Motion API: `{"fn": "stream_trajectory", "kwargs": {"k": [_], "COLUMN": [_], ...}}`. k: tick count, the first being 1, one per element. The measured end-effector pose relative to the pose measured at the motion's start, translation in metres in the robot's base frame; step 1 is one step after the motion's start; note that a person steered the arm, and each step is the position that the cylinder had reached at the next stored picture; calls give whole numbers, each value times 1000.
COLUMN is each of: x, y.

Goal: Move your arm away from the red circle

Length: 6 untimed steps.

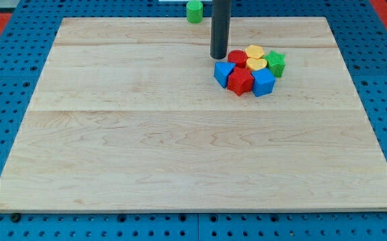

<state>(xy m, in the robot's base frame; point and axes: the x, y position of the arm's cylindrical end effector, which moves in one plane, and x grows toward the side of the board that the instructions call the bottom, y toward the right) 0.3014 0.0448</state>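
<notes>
red circle [237,57], my tip [219,57] just beside, view's left

table [180,154]: wooden | cluster upper right: blue triangle [223,72], red star [240,82], blue cube [263,82], yellow heart [256,64], yellow block [254,51], green star [276,63] | green block [194,11] beyond the table's top edge

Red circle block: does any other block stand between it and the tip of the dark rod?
Nothing visible does. My tip stands just at the view's left of the red circle block, with no block between them; whether they touch is unclear.
</notes>
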Motion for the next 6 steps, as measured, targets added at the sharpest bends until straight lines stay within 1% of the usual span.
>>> {"fn": "stream_trajectory", "kwargs": {"k": [2,5,6], "x": [-24,-42,-60], "y": [0,-1,-15]}}
